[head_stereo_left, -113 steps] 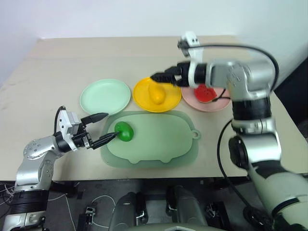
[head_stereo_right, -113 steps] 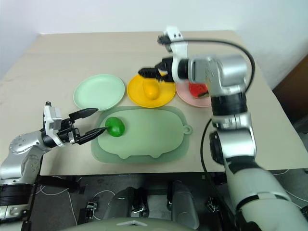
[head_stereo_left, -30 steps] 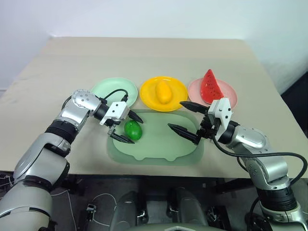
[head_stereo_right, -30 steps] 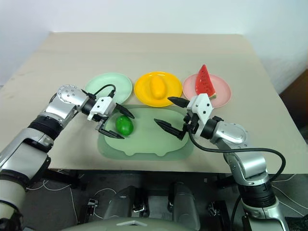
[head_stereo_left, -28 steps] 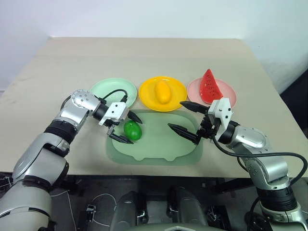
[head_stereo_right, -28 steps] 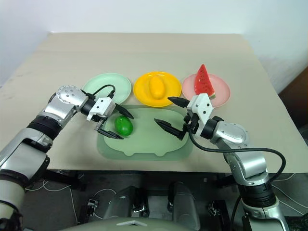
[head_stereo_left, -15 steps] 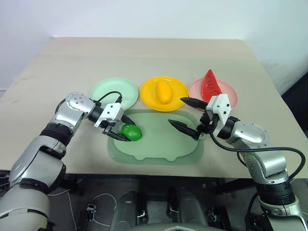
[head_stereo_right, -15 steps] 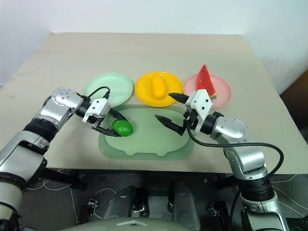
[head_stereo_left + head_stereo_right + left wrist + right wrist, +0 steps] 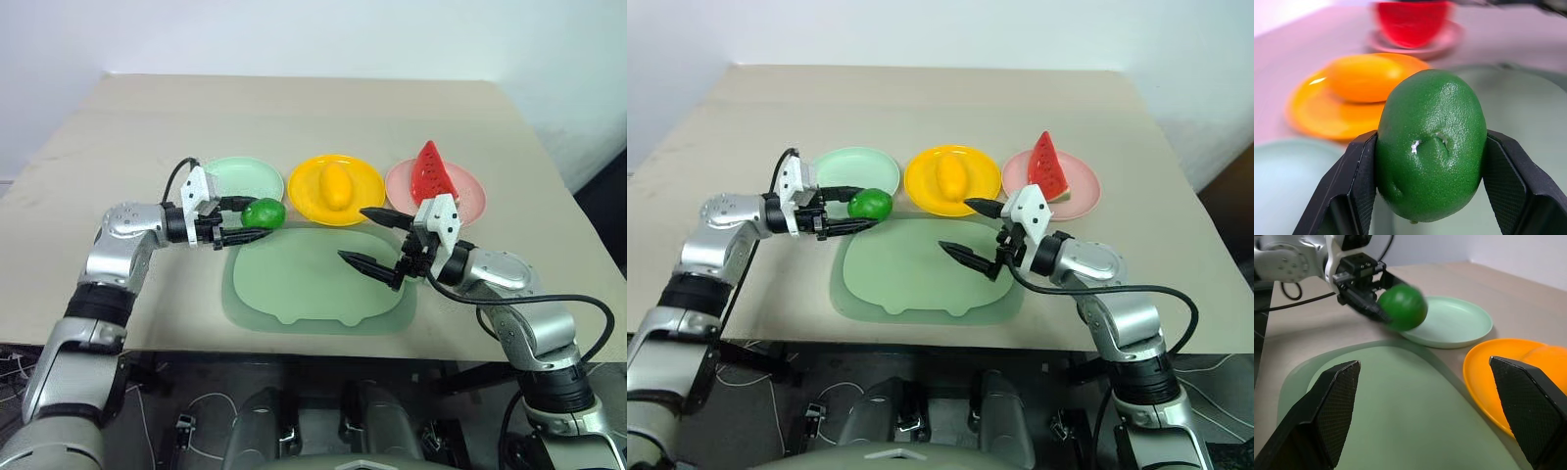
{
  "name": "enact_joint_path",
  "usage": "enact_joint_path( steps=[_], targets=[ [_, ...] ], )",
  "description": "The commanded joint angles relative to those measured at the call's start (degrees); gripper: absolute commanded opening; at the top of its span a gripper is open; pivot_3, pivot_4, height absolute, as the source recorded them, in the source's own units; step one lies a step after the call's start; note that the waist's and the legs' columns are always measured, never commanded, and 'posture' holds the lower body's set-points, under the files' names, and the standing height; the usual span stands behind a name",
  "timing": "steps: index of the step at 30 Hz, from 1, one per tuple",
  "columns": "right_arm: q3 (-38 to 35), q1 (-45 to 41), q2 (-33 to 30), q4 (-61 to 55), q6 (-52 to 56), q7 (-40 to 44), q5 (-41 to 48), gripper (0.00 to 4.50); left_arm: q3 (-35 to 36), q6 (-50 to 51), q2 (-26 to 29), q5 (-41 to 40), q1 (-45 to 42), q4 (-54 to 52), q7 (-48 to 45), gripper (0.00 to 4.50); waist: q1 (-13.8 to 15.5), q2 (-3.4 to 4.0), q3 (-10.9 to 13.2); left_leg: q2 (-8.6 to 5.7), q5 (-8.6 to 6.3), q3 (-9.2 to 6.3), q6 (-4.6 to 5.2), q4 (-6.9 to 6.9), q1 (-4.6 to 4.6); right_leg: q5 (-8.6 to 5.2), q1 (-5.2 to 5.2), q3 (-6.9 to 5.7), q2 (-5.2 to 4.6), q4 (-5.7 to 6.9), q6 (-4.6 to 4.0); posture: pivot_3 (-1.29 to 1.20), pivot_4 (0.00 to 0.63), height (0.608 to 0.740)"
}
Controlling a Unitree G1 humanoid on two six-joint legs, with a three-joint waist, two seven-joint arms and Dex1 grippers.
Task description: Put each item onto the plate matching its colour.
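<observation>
My left gripper (image 9: 257, 220) is shut on the glossy green fruit (image 9: 264, 212) and holds it in the air at the near right rim of the mint green plate (image 9: 227, 177). The left wrist view shows that fruit (image 9: 1431, 151) squeezed between both black fingers. The yellow mango (image 9: 334, 184) lies on the yellow plate (image 9: 365, 192). The red watermelon wedge (image 9: 431, 173) stands on the pink plate (image 9: 471, 196). My right gripper (image 9: 366, 238) is open over the right part of the pale green tray (image 9: 313, 289), holding nothing.
The three plates stand in a row behind the tray on a beige table (image 9: 294, 117). The tray's loop tab points right, under my right forearm. Bare tabletop stretches behind the plates and at the far left.
My left gripper closed on the green fruit, lifted it off the tray and carried it back and left toward the mint green plate. The right gripper stayed open and moved down over the tray.
</observation>
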Motion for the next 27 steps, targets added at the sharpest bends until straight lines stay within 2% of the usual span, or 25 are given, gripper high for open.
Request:
enact_joint_path(
  steps=[1,6,9,12,16,22,23,27],
  targets=[
    [-0.21,-0.94,0.80,-0.25,-1.16,0.10,0.36,4.50,6.46,5.29,-1.23,0.05,1.44,-7.24,12.10,2.69,0.00,0.00,0.00,0.00,-0.01,0.00,-0.01,0.01,0.00,0.02,0.02,0.00,0.00,0.00,0.03,0.00,0.150,0.696],
    [0.22,-1.84,1.79,0.87,-1.64,-0.10,-0.22,4.50,10.74,13.44,-5.58,0.57,1.07,-9.71,25.91,2.69,0.06,0.00,0.00,-0.01,-0.02,0.01,-0.04,0.00,0.02,0.10,0.06,0.00,0.03,0.02,0.15,0.00,0.150,0.696],
    [0.32,-2.97,2.31,1.91,-1.79,-0.23,-0.78,4.50,6.87,16.13,-6.09,9.31,-2.33,-2.87,33.85,2.69,0.09,0.00,0.00,-0.02,-0.02,0.03,-0.05,0.01,0.05,0.11,0.08,0.00,0.04,0.02,0.20,0.00,0.150,0.696],
    [0.33,-3.64,2.44,2.67,-1.94,-0.32,-0.91,4.50,6.00,15.17,-8.13,12.90,-5.41,4.25,38.03,2.69,0.06,0.00,0.00,-0.02,-0.02,0.06,-0.07,-0.03,0.07,0.12,0.09,0.00,0.06,0.01,0.20,0.00,0.150,0.696],
    [0.56,-4.19,2.61,3.22,-2.03,-0.38,-1.24,4.50,5.62,12.10,-12.15,14.42,-10.28,15.20,37.26,2.69,0.16,-0.01,-0.01,-0.03,-0.03,0.07,-0.08,-0.07,0.06,0.22,0.06,0.00,0.05,-0.02,0.02,0.00,0.150,0.696],
    [0.60,-4.12,2.54,2.76,-1.94,-0.23,-1.50,4.50,5.94,9.58,-14.18,15.66,-12.84,20.95,35.95,2.69,-0.13,-0.01,-0.01,-0.02,-0.03,0.08,-0.09,-0.10,0.06,0.23,-0.01,0.00,0.00,0.00,0.00,0.00,0.150,0.696],
    [0.65,-4.11,2.55,2.76,-1.99,-0.24,-1.58,4.50,6.09,9.70,-14.30,15.52,-13.01,21.55,35.31,3.41,-0.14,-0.01,-0.01,-0.01,-0.03,0.08,-0.09,-0.10,0.06,0.24,-0.02,0.01,0.01,0.01,0.01,0.00,0.150,0.696],
    [0.75,-4.04,2.69,2.63,-2.19,-0.41,-1.86,4.50,6.59,9.97,-14.43,14.67,-12.53,20.70,32.82,4.49,-0.11,-0.01,-0.01,-0.01,-0.02,0.11,-0.10,-0.09,0.05,0.24,-0.04,0.01,0.00,0.01,0.01,0.00,0.150,0.696]
  ],
)
